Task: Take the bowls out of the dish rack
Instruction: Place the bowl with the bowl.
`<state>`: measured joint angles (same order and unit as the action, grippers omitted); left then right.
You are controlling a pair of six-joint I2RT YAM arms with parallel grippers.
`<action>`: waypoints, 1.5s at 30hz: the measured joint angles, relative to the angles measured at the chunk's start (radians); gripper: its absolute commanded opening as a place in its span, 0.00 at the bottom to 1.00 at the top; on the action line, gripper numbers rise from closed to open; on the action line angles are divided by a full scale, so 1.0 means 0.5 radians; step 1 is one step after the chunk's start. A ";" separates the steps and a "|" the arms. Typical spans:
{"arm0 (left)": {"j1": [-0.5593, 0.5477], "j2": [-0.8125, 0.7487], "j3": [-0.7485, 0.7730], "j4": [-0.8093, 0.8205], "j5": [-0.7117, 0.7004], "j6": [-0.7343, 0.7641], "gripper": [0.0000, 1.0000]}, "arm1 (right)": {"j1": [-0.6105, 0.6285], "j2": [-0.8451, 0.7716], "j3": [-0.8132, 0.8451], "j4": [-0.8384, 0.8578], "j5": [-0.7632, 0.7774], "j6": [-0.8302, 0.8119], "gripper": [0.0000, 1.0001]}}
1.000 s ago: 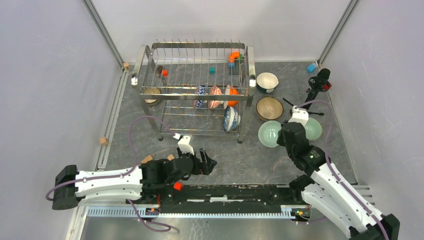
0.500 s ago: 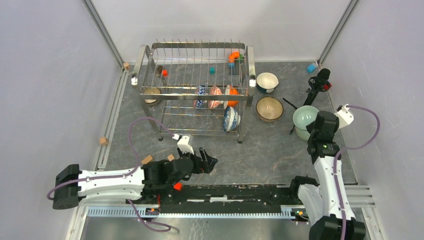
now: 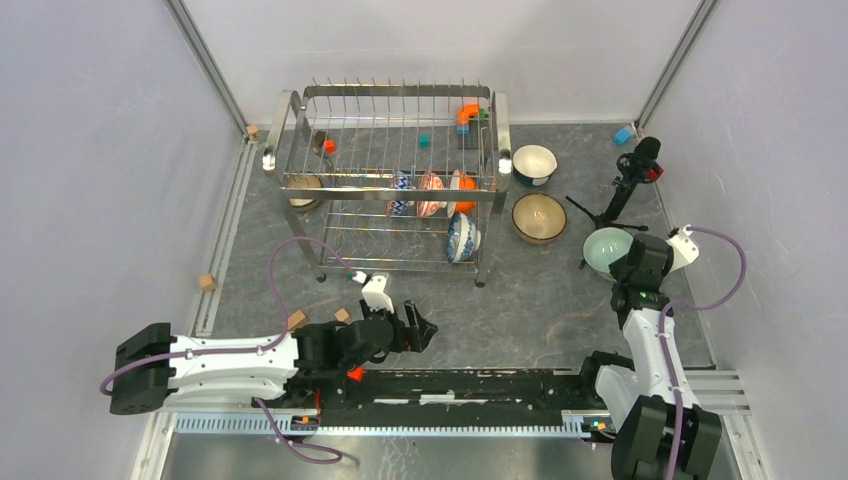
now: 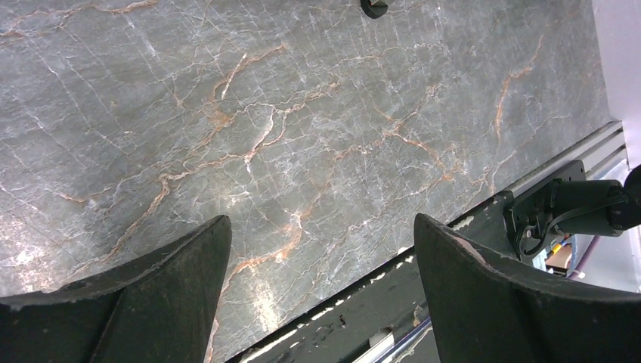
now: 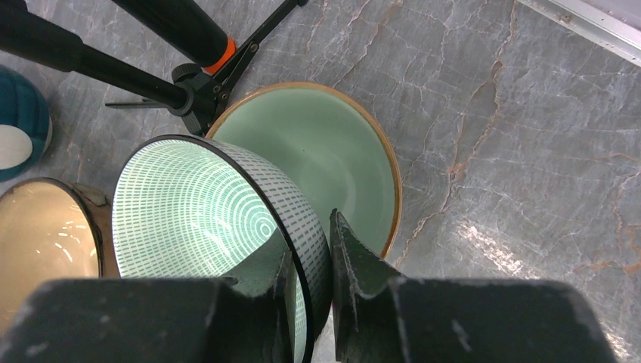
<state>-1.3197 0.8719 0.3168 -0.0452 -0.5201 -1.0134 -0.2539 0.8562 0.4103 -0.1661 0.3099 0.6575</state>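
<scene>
Right side of bench (image 3: 520,310): R end effector (image 5: 311,257) clamped on rim of teal-lined bowl (image 5: 196,212), now hanging tilted just over pale green bowl (image 5: 340,151). A sec ago this bowl was left of the arm, nearer dish rack (image 3: 497,120); arm has swung outward w/ it. Reads as carry nearly done, set-down or nesting next. L end effector (image 4: 321,227) fingers wide apart, empty, low over bare bench, barely shifted. Several bowls left in rack, incl. blue-patterned bowl (image 3: 462,237) on lower tier.

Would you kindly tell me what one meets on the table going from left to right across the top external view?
Wooden block → dish rack → tan bowl → green bowl.
</scene>
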 measured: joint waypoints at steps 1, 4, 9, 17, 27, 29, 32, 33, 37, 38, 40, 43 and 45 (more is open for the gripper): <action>0.000 -0.011 -0.009 0.000 0.001 0.000 0.95 | -0.014 0.008 -0.015 0.034 -0.014 0.008 0.00; 0.000 -0.050 -0.026 0.000 0.001 0.000 0.95 | -0.050 0.021 -0.048 0.105 -0.049 0.038 0.00; 0.000 -0.087 -0.037 0.005 0.000 -0.007 0.95 | -0.123 0.032 -0.121 0.219 -0.134 0.118 0.00; 0.000 -0.070 -0.053 0.008 -0.001 -0.040 0.95 | -0.208 0.110 -0.145 0.299 -0.249 0.230 0.00; 0.000 0.062 -0.053 0.087 0.012 -0.045 0.95 | -0.243 0.179 -0.193 0.389 -0.272 0.254 0.00; 0.000 0.080 -0.053 0.102 0.014 -0.045 0.95 | -0.246 0.181 -0.201 0.410 -0.272 0.253 0.00; 0.000 0.098 -0.053 0.114 0.014 -0.045 0.95 | -0.250 0.186 -0.201 0.427 -0.272 0.248 0.07; 0.000 0.101 -0.053 0.114 0.014 -0.045 0.95 | -0.253 0.188 -0.201 0.430 -0.272 0.247 0.11; 0.000 0.102 -0.053 0.121 0.014 -0.045 0.95 | -0.253 0.196 -0.201 0.436 -0.272 0.241 0.20; 0.000 0.102 -0.053 0.123 0.014 -0.045 0.95 | -0.253 0.199 -0.201 0.437 -0.272 0.239 0.22; 0.000 0.102 -0.053 0.127 0.014 -0.045 0.95 | -0.254 0.204 -0.201 0.441 -0.272 0.237 0.26; 0.000 0.102 -0.053 0.127 0.014 -0.045 0.95 | -0.254 0.209 -0.200 0.457 -0.272 0.224 0.33; 0.000 0.102 -0.053 0.129 0.014 -0.045 0.95 | -0.254 0.216 -0.198 0.459 -0.272 0.214 0.36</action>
<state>-1.3197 0.9230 0.2901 0.0193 -0.5129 -1.0359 -0.3809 0.9642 0.3111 0.0631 0.1738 0.7643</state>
